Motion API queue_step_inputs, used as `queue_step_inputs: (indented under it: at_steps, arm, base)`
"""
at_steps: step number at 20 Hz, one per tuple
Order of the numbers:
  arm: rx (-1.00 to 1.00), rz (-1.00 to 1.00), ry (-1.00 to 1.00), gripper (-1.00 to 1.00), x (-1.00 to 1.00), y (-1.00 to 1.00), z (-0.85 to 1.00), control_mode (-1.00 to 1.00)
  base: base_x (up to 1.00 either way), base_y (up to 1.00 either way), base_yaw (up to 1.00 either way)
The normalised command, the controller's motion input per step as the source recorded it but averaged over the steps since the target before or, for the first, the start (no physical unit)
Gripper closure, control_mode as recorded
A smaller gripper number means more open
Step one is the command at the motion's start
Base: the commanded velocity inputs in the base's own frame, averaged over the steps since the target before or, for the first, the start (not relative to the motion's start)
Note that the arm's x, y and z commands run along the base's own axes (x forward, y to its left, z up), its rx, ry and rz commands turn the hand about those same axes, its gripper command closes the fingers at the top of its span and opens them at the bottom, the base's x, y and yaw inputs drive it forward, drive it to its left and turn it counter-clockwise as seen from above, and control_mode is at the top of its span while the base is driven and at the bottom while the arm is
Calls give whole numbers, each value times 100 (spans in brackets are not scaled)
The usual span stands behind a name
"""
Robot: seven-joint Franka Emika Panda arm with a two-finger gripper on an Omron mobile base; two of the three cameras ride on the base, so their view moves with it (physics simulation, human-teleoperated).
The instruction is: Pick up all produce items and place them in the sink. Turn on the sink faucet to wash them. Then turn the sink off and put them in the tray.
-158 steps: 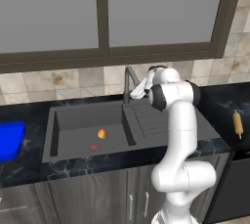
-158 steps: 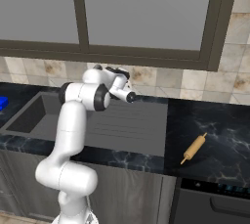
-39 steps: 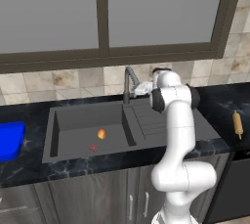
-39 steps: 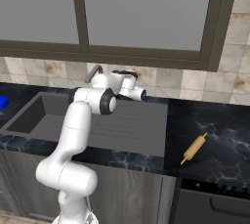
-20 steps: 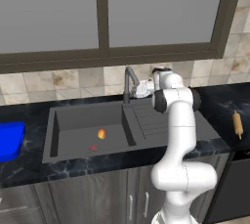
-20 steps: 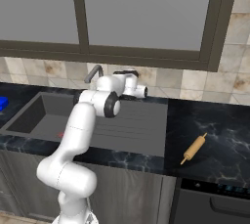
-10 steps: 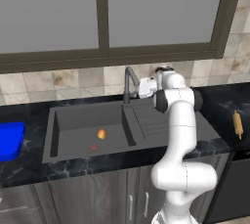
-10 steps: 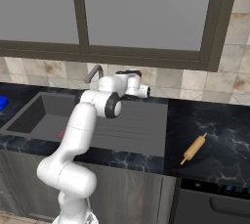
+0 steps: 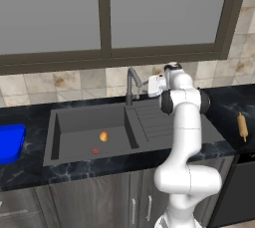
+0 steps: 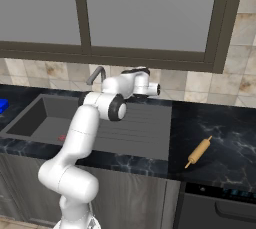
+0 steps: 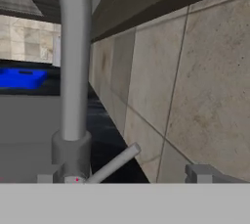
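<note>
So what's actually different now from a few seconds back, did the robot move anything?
The arm has shifted its tool slightly up and to the right, a little away from the faucet stem. It has taken hold of nothing. The fruit in the sink, the blue tray and the rolling pin stayed put.

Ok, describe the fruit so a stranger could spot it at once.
Start at the dark grey sink under the window. On the basin floor, right of centre, lies the fruit. It is small, round and yellow-orange, bigger and brighter than the tiny red spot near it.
</note>
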Motion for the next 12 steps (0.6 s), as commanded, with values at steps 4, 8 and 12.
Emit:
queue_step_inputs:
  at_steps: [4,8,12]
  arm:
    - [-6,0,-3,-100,-43,-5,1,-100]
    - [-8,0,-1,-100,-64,3,0,-100]
    - [-9,0,-3,-100,-64,5,12,-100]
  base:
    - [0,0,0]
    - [0,0,0]
    - [0,0,0]
